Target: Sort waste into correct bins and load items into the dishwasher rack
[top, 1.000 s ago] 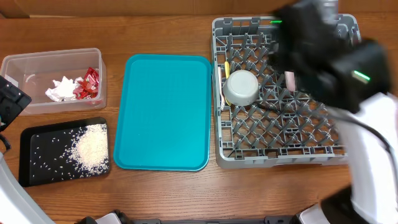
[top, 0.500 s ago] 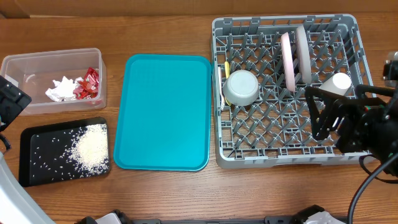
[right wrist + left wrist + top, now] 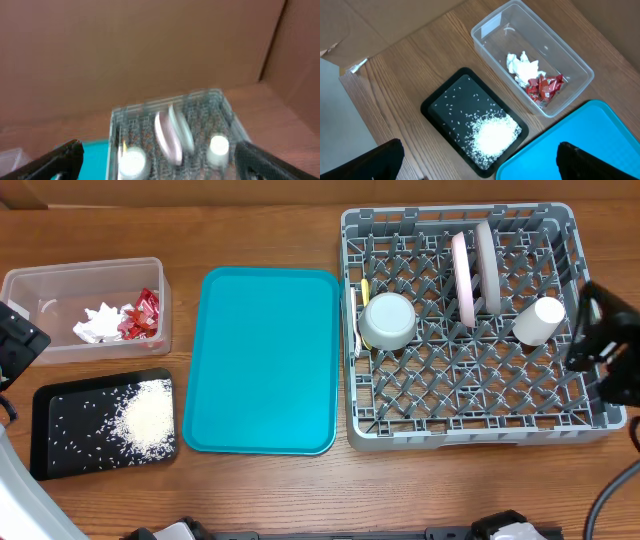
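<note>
The grey dishwasher rack (image 3: 450, 436) holds a pale upturned bowl (image 3: 388, 321), two upright plates (image 3: 462, 278) (image 3: 488, 260), a white cup (image 3: 538, 321) and yellow cutlery (image 3: 365, 290). My right gripper (image 3: 597, 340) is open and empty at the rack's right edge. Its blurred wrist view shows the rack (image 3: 222, 107), plates (image 3: 172, 132) and cup (image 3: 218, 146). My left gripper (image 3: 480, 162) is open and empty high above the black tray (image 3: 445, 102) of rice (image 3: 492, 136). The clear tub (image 3: 575, 65) holds a white napkin (image 3: 521, 66) and red wrappers (image 3: 545, 87).
The teal serving tray (image 3: 262, 360) lies between the bins and the rack, with nothing on it. The clear tub (image 3: 60, 275) and black tray (image 3: 60, 415) sit at the table's left edge. Brown cardboard walls stand behind the table.
My right arm has pulled back from over the rack to its right edge. The plates and the white cup now show uncovered in the rack. The left arm has not moved.
</note>
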You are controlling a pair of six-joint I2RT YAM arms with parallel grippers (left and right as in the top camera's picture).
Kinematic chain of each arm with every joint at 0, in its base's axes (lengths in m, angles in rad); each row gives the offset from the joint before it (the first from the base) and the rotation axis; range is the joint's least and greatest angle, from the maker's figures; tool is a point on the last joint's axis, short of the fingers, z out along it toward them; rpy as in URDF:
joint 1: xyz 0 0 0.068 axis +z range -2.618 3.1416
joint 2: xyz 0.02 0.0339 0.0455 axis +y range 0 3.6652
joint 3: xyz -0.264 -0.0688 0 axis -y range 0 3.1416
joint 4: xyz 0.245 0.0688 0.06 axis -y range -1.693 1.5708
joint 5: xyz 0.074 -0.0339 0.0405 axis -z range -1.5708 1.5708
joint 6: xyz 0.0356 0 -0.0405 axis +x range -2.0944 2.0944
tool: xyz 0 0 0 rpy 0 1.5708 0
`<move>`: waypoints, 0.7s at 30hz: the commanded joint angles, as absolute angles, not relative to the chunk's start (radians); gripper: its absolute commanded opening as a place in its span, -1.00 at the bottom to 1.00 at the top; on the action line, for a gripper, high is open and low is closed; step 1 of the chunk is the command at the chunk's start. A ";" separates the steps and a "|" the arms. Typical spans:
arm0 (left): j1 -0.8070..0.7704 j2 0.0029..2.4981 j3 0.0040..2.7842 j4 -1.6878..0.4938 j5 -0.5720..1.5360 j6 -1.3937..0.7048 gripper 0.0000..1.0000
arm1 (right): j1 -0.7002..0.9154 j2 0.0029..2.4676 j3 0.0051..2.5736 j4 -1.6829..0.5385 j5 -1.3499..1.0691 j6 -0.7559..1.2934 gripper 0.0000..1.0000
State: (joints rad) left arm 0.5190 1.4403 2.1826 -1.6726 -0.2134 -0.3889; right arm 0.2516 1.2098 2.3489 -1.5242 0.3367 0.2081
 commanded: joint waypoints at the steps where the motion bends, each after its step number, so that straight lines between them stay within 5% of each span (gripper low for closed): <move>1: 0.523 1.440 2.197 -1.671 -0.216 -0.397 1.00 | 0.152 1.135 2.222 -1.423 0.290 0.118 1.00; 12: 0.523 1.440 2.197 -1.671 -0.216 -0.397 1.00 | -0.039 0.682 1.213 -0.848 0.106 0.123 1.00; 21: 0.523 1.440 2.197 -1.671 -0.216 -0.397 1.00 | -0.057 0.280 0.597 -0.585 0.072 0.134 1.00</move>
State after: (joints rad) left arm 0.5190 1.4403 2.1845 -1.6730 -0.2134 -0.3889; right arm -0.0513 0.3779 0.7219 -0.6476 0.0906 0.1299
